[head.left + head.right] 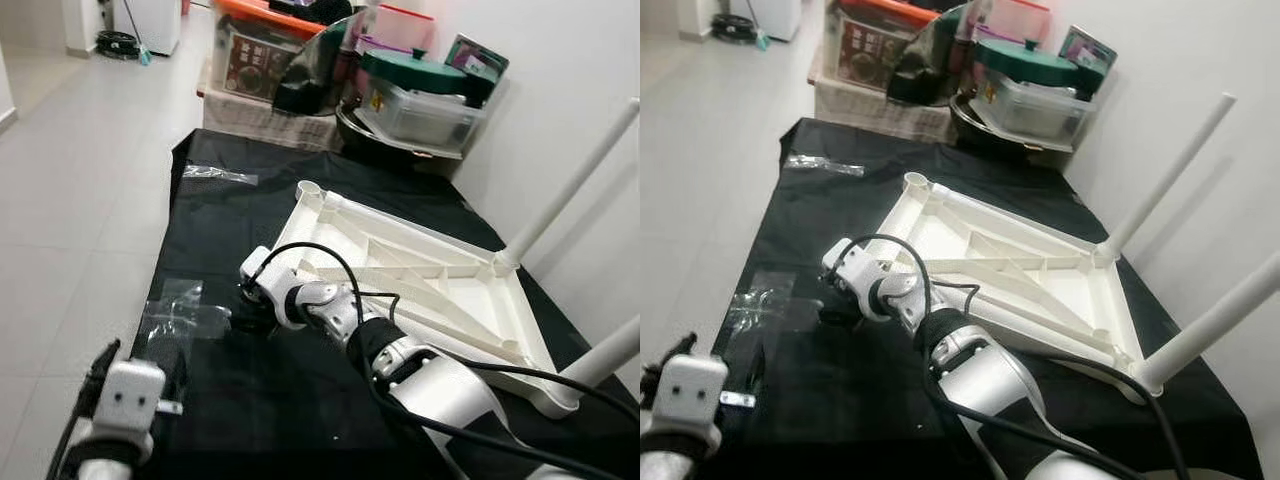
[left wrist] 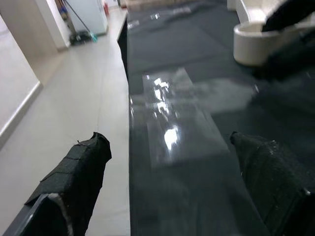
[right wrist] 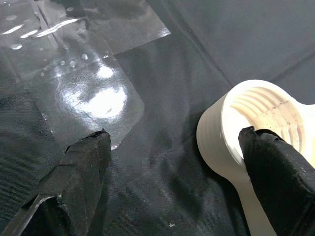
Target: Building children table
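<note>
Item: white plastic tabletop [image 1: 420, 275], inverted on black sheet [image 1: 210, 400], two legs [image 1: 575, 180] fitted at right. Likely light, rigid, slippery; best held by rim or ribs. Right gripper [image 3: 172, 162], fingers spread, one fingertip [image 3: 275, 162] in empty threaded socket [image 3: 256, 115] at near-left corner. Left gripper [image 2: 170, 167] spread, over clear tape [image 2: 177, 118].

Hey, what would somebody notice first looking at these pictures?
A white children's table top lies upside down on a black sheet, with two white legs already screwed into its right-hand corners and sticking up. The right tool hovers open at an empty threaded leg socket, near some clear tape. Storage boxes are piled behind.
</note>
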Robot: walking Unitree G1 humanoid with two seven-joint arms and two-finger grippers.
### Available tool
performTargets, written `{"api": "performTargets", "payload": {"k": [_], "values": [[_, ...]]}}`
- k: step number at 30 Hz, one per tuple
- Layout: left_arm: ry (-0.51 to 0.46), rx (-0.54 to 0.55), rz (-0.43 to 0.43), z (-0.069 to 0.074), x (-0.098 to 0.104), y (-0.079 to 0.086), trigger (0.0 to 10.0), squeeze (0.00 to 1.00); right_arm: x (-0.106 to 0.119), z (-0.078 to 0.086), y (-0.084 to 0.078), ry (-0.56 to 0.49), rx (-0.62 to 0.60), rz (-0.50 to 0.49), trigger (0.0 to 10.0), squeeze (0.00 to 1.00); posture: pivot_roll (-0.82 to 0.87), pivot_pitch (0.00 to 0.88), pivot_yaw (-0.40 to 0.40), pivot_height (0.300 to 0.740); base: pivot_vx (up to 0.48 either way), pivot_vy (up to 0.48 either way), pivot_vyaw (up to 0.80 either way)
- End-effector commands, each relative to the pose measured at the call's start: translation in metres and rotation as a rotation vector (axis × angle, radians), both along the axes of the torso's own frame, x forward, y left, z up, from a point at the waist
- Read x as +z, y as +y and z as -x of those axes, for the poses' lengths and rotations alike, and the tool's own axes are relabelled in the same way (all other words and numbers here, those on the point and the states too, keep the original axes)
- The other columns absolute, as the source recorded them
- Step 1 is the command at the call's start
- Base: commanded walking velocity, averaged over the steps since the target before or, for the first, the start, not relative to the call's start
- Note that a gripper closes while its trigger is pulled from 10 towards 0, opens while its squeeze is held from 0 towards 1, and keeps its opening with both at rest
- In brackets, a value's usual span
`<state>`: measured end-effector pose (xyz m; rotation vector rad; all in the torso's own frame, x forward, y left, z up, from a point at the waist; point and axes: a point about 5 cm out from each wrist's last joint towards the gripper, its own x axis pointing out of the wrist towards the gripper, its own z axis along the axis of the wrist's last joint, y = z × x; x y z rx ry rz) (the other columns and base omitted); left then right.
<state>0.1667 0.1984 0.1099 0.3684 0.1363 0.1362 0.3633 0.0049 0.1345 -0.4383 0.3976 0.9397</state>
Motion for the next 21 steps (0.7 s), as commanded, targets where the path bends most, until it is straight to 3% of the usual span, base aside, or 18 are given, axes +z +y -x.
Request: {"api": "performTargets", "payload": {"k": [1, 4, 10, 21], "values": [[0.005, -0.019, 0.006, 0.001, 0.002, -0.004, 10.0, 0.00, -0.009, 0.001, -0.010, 0.040, -0.011, 0.031, 10.0, 0.00, 0.19, 0.031, -0.231, 0.740, 0.000, 0.000, 0.00], [0.044, -0.029, 0.001, 0.012, 0.005, -0.002, 10.0, 0.00, -0.011, 0.004, -0.006, 0.077, 0.000, 0.014, 10.0, 0.00, 0.18, 0.102, -0.220, 0.740, 0.000, 0.000, 0.00], [0.063, -0.048, 0.004, 0.019, 0.009, -0.007, 10.0, 0.00, -0.017, 0.012, 0.003, 0.124, 0.065, 0.017, 10.0, 0.00, 0.18, 0.149, -0.229, 0.740, 0.000, 0.000, 0.00], [0.086, -0.055, 0.014, 0.027, 0.009, -0.014, 10.0, 0.00, -0.023, 0.026, 0.019, 0.174, 0.190, 0.035, 10.0, 0.00, 0.19, 0.171, -0.247, 0.740, 0.000, 0.000, 0.00]]}}
